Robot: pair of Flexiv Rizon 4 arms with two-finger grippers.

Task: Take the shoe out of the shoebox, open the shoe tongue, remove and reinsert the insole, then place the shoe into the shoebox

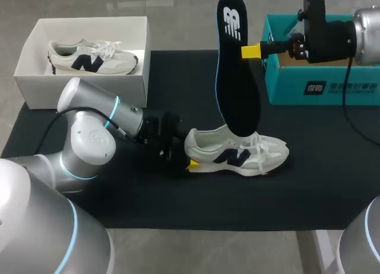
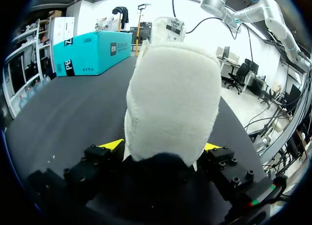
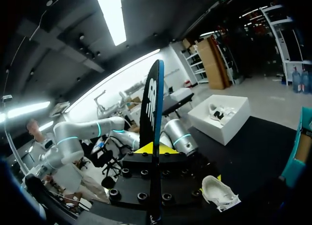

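A black mat (image 1: pixel 178 191) covers the bench, and on it, near the middle, the shoe (image 1: pixel 237 152) stands upright on its sole, toe towards the right edge. The left gripper (image 1: pixel 189 161) lies low on the mat behind the shoe, and in the left wrist view its two yellow-tipped fingers press the white heel from either side. Above the shoe the dark insole (image 1: pixel 236 78) stands nearly on end, its lower end in the air, clear of the shoe's opening. The right gripper (image 1: pixel 250 50) pinches the insole's upper part by its edge, fingers narrow on it. A teal shoebox (image 1: pixel 320 90) sits at the far right corner. A white box (image 1: pixel 77 90) at the far left corner holds a second shoe (image 1: pixel 92 57).
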